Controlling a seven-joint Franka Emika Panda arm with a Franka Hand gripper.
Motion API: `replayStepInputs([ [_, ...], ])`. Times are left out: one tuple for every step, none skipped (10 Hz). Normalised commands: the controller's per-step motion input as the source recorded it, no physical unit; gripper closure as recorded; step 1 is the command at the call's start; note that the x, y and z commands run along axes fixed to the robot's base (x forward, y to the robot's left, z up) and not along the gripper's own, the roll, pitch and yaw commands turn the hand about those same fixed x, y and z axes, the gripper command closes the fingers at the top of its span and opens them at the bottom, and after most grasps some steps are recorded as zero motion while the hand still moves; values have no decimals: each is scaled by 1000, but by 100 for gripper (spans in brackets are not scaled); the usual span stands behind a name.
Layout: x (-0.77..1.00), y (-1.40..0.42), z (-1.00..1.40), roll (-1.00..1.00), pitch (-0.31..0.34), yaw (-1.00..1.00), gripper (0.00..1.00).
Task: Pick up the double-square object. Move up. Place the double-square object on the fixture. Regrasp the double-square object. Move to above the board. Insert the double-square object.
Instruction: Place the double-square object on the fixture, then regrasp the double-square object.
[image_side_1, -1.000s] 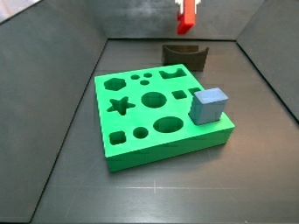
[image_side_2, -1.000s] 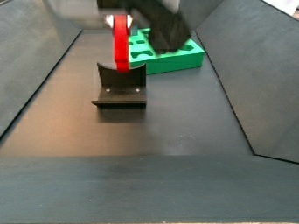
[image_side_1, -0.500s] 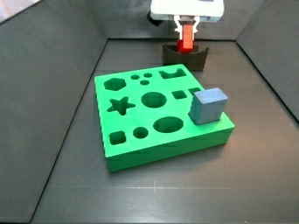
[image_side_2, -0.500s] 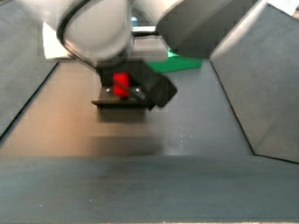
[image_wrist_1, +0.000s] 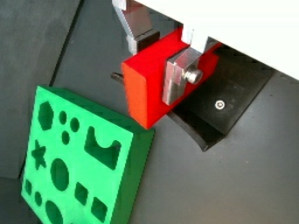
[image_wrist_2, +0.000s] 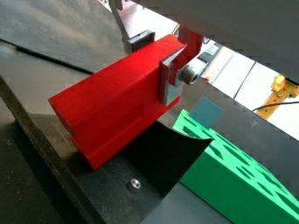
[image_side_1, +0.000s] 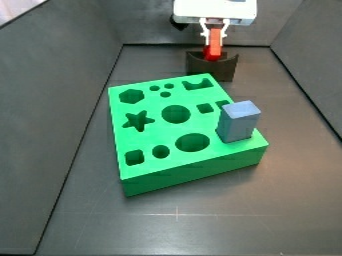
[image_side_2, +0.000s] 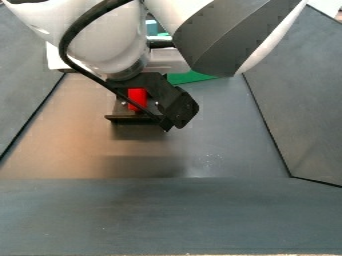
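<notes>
- One gripper (image_wrist_1: 163, 61) clamps the double-square object (image_wrist_1: 149, 83), low over the fixture (image_side_1: 214, 66).
- Board (image_side_1: 181, 131) lies near, beside the fixture.

A grey-blue cube (image_side_1: 239, 121) rests on the green slab's corner.

The gripper (image_wrist_1: 159, 54) sits at the far end of the enclosure, over the dark floor. Its fingers (image_wrist_1: 183, 73) are flat silver plates — one carries a round screw head on its outer face, seen in both wrist views (image_wrist_2: 184, 74). A dark pad backs the other plate. In a side view the hand's body (image_side_1: 214, 10) is a white housing; in another, the arm (image_side_2: 147, 30) shows rounded grey-and-white shells with a black wrist block.
</notes>
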Motion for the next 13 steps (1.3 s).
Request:
replayStepInputs([
  [80, 18, -728, -68, -13, -89, 100],
  [77, 17, -728, -67, -12, -80, 100],
  [0, -500, -167, 0, 0, 0, 100],
  [0, 0, 0, 0, 0, 0, 0],
  [0, 0, 1000, -8, 47, -13, 0],
  [-6, 1, 1000, -6, 53, -10, 0],
  [-15, 5, 1000, -3, 42, -13, 0],
  [-19, 4, 1000, -5, 27, -14, 0],
  [-24, 5, 1000, -11, 14, -15, 0],
  [-26, 6, 909, -18, 2, -16, 0],
  [-20, 5, 652, -26, -13, -8, 0],
  [-16, 4, 456, -34, -19, -2, 0],
  [-14, 7, 266, -46, -22, 8, 0],
])
